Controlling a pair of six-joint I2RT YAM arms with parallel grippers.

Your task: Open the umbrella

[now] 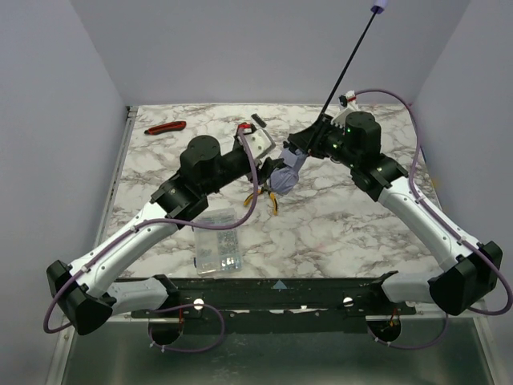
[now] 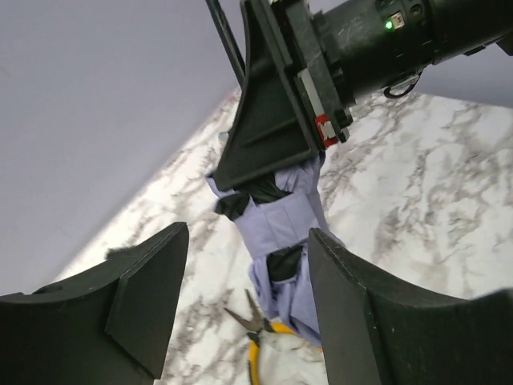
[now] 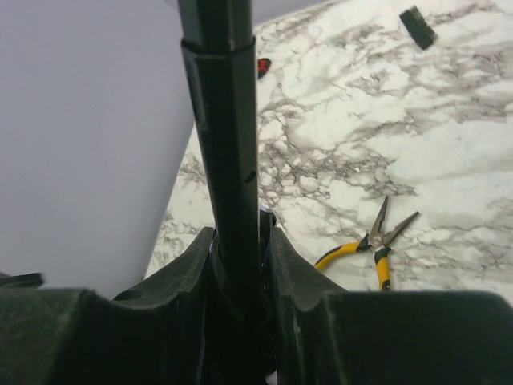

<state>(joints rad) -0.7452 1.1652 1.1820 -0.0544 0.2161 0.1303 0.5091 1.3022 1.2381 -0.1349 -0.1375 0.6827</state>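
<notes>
The umbrella is folded. Its lavender canopy with black lining hangs in a bunch above the table. Its thin black shaft rises up and to the right to the small lavender handle. My right gripper is shut on the shaft just above the canopy. In the right wrist view the shaft is clamped between the right gripper's jaws. My left gripper is open and empty beside the canopy. In the left wrist view the canopy lies just beyond the open left gripper, near the right finger.
Yellow-handled pliers lie on the marble table under the canopy and also show in the right wrist view. A clear plastic parts box sits at front left. A red-handled tool and a small black piece lie at the back.
</notes>
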